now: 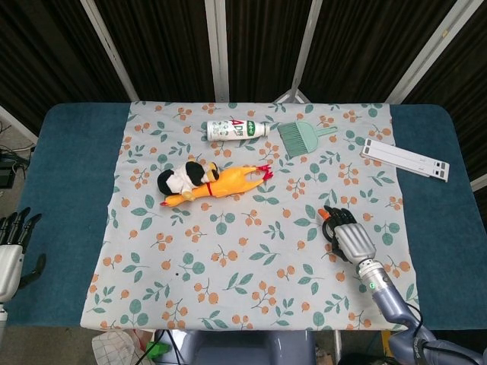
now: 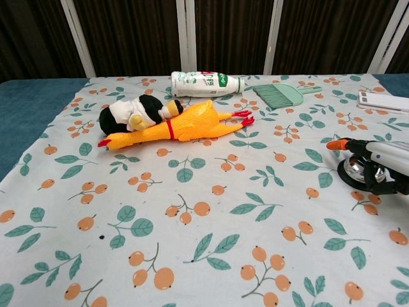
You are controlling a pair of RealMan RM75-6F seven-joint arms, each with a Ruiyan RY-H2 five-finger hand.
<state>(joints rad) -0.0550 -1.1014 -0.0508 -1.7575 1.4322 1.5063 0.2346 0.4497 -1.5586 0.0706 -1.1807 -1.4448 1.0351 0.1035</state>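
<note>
My right hand (image 1: pixel 346 236) lies low on the floral cloth (image 1: pixel 228 258) at the front right. Its fingers are over a round black object with a shiny metal middle (image 2: pixel 356 169), which rests on the cloth. In the chest view the right hand (image 2: pixel 386 160) covers the object's right part, and an orange fingertip (image 2: pixel 335 144) reaches out to the left over it. My left hand (image 1: pixel 11 247) hangs off the table's left edge with fingers apart and nothing in it.
A yellow rubber chicken (image 1: pixel 228 181) lies beside a black-and-white plush toy (image 1: pixel 177 179) left of centre. At the back lie a white bottle (image 1: pixel 237 129) on its side and a green brush (image 1: pixel 298 137). A flat white stand (image 1: pixel 405 158) rests on the blue table (image 1: pixel 68 175) at the far right.
</note>
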